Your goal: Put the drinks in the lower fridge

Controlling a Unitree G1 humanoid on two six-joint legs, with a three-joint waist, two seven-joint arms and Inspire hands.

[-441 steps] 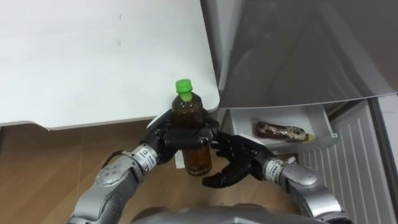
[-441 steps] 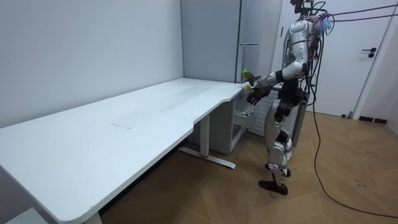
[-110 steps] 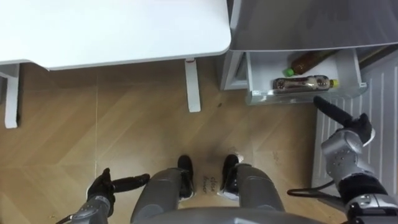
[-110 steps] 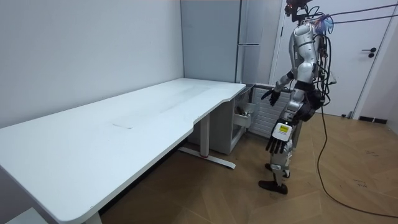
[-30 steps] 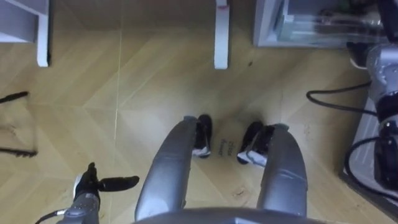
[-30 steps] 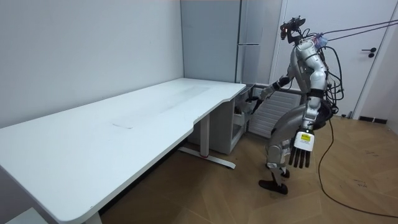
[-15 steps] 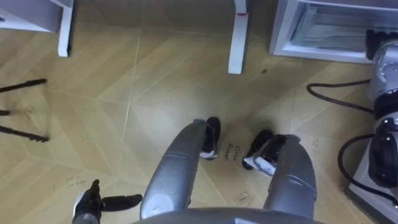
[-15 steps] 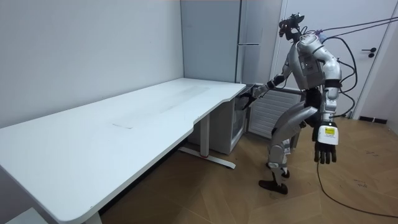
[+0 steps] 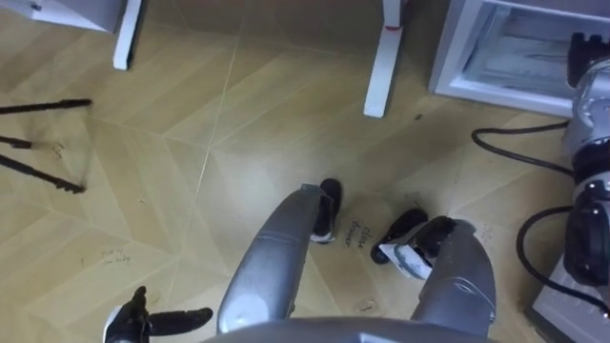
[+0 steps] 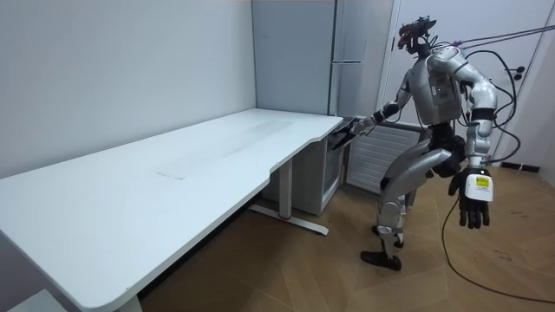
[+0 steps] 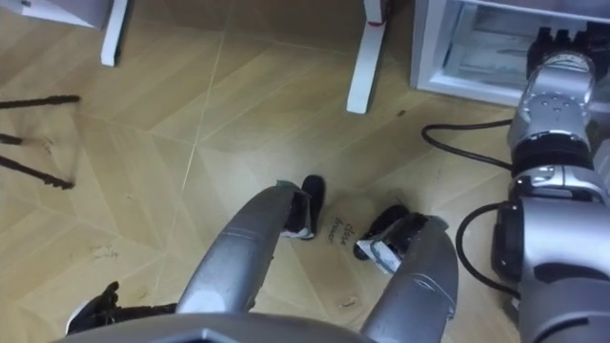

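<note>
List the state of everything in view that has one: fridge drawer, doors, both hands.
Lower fridge drawer: pulled out, not shut.
Lower fridge door: open.
Left hand: open, empty, hanging at the robot's side.
Right hand: at the drawer's front, grip unreadable.
Room door: shut.

The table leg [image 9: 383, 57] stands just left of the fridge drawer [image 9: 457, 57]; bare floor [image 9: 191, 143] spreads wide further left

a herringbone wood floor [image 9: 191, 143] is spreading under a long white desk [image 10: 173, 165], whose leg [image 9: 383, 57] is standing on it; grey walls [image 10: 113, 61] are rising behind, and a white door [image 10: 533, 121] is standing shut at the room view's right.
</note>
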